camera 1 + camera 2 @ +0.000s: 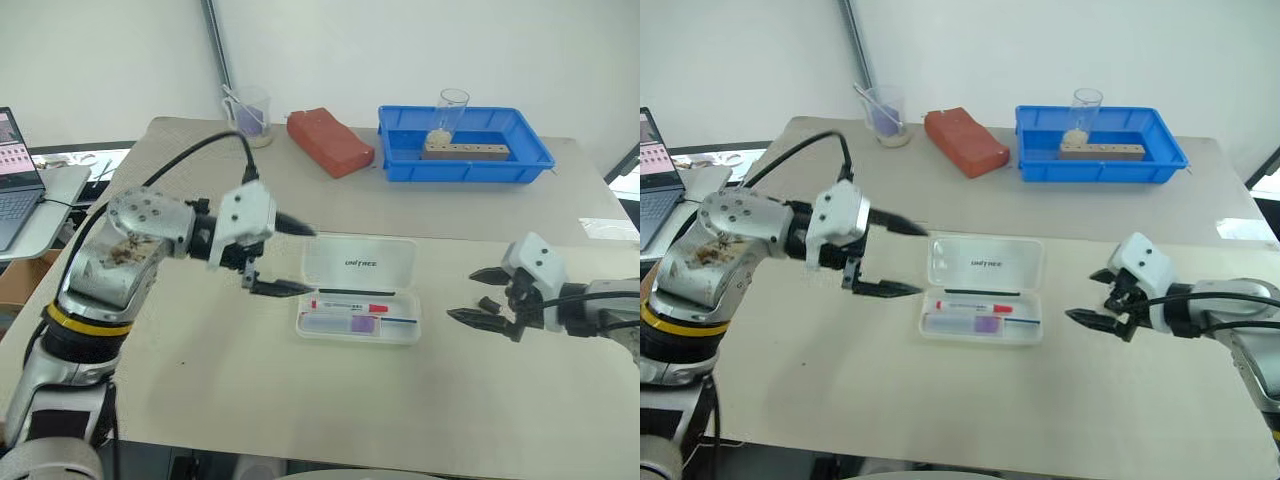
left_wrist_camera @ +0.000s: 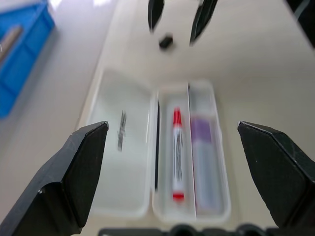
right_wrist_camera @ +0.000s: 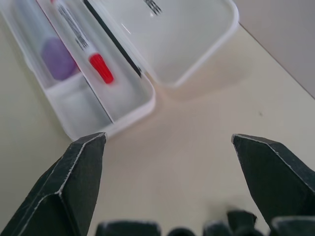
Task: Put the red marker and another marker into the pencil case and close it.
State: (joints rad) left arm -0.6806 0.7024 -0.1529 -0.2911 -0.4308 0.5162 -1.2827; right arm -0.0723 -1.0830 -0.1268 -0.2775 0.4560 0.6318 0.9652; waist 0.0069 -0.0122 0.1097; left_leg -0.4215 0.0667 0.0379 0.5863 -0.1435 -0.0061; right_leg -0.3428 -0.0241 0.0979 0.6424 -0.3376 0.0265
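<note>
The pencil case [image 1: 360, 262] lies open mid-table, its lettered lid flipped back flat. Inside the tray part the red marker [image 1: 350, 305] lies lengthwise, with its red cap toward the robot's right. The lilac highlighter [image 1: 345, 323] rests in the nearer compartment beside it. My left gripper [image 1: 312, 260] hovers at the case's left end, open wide and holding nothing, pointing right. From its wrist camera I see the marker [image 2: 177, 155] and highlighter [image 2: 202, 162] between the spread fingers. My right gripper [image 1: 460, 293] stands open to the right of the case, clear of it.
A blue tray [image 1: 400, 160] with a glass and a wooden block stands at the back right. A red-orange pouch [image 1: 330, 140] and a clear cup [image 1: 250, 115] are at the back. A small dark piece [image 1: 488, 303] lies by the right gripper. A laptop [image 1: 15, 190] sits far left.
</note>
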